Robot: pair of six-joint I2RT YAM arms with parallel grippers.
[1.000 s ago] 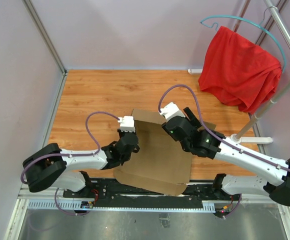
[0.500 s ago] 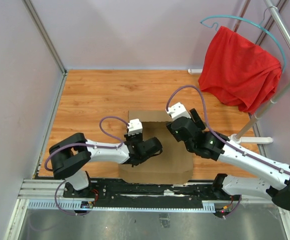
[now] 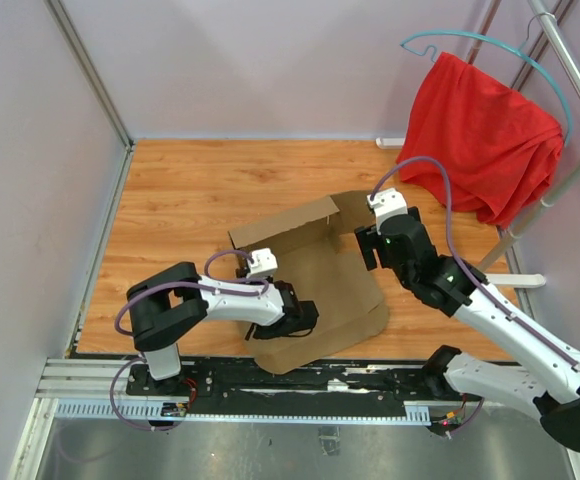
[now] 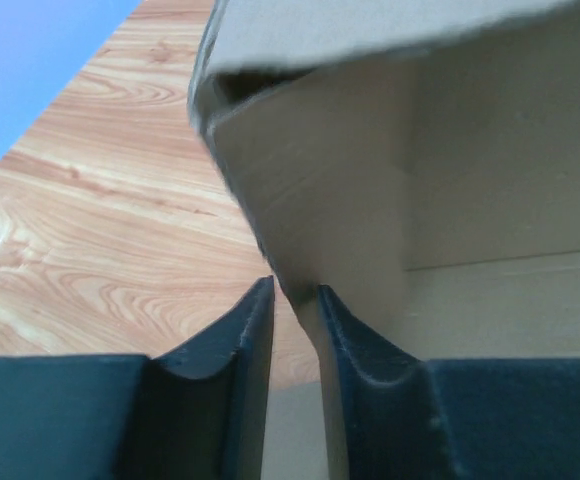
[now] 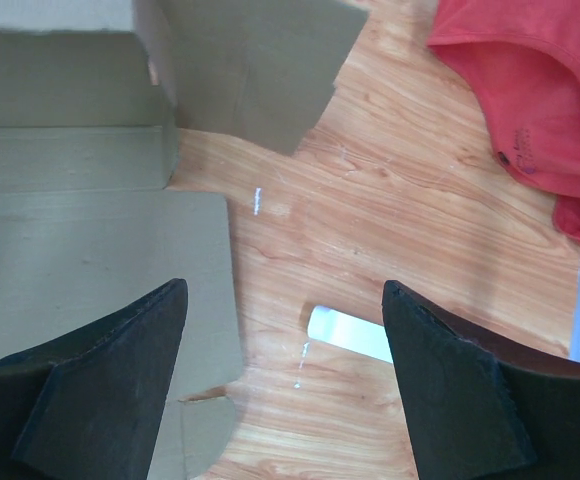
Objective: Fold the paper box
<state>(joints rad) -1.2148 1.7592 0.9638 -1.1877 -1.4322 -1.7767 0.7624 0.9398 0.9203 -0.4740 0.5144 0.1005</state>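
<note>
Left hand narrowly apart at paper box flap; right hand wide apart — long axis near-far, far end leftward.

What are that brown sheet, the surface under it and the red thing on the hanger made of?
The paper box looks like plain brown cardboard: matte, with creased fold lines and cut flaps. The table shows orange wood grain with a slight sheen, so it is probably laminate or varnished wood. The red cloth is soft fabric, draping in folds.
</note>
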